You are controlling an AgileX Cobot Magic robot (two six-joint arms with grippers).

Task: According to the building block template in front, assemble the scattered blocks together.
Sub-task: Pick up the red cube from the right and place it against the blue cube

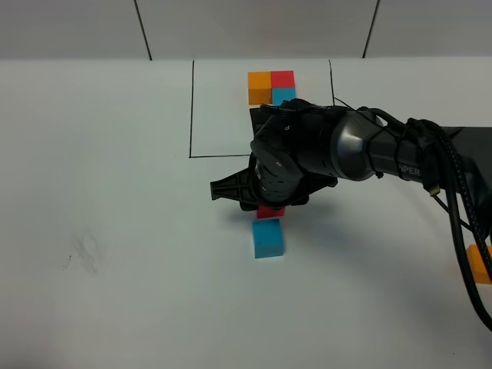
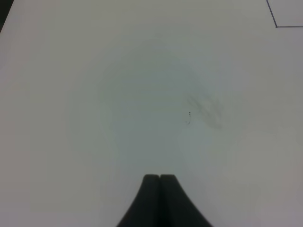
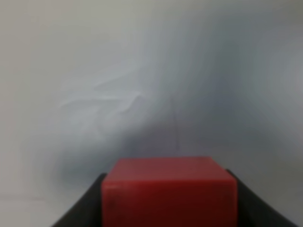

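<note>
The building block template (image 1: 273, 86) lies at the back inside a thin black rectangle (image 1: 191, 108): orange and red cubes side by side, a blue one in front of the red. My right gripper (image 1: 270, 207) reaches to the table's middle and is shut on the red block (image 1: 270, 212), which fills the right wrist view (image 3: 169, 191) between the dark fingers. The blue block (image 1: 268, 237) sits directly in front of the red one; I cannot tell whether they touch. The orange block (image 1: 480, 264) lies at the far right edge. My left gripper (image 2: 160, 178) is shut and empty over bare table.
The white table (image 1: 115, 307) has a grey smudge at the left (image 1: 83, 254), also in the left wrist view (image 2: 206, 106). The right arm's black cables (image 1: 461, 223) hang along the right side, near the orange block.
</note>
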